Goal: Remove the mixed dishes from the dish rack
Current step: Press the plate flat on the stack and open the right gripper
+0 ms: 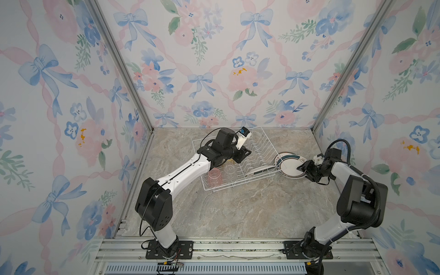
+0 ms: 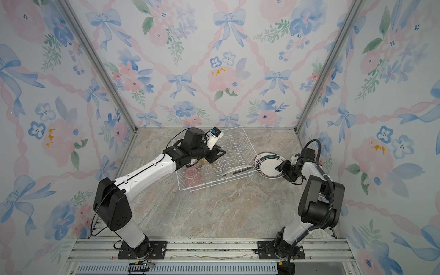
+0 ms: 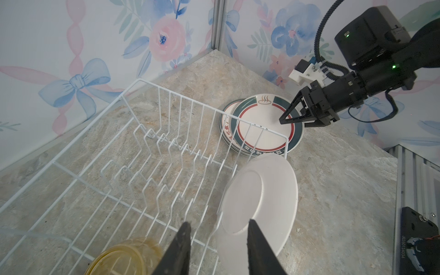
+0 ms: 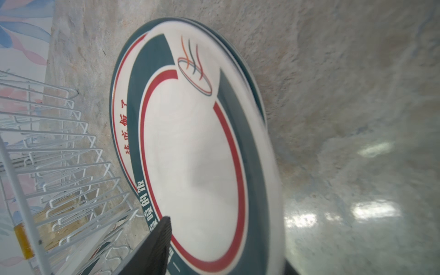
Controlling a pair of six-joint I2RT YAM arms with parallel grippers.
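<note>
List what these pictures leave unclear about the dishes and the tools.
- Yellow tumbler: cut off by the left wrist view's bottom edge; mostly hidden under the left arm in both top views.
- Stacked plates: count hidden beneath the top one, every view.
- Right tool: one finger almost wholly cut off in the right wrist view.

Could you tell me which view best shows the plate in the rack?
Left wrist: the plate shows its underside nearly whole. Both top views show it small and slanted; right wrist, barely a sliver.
</note>
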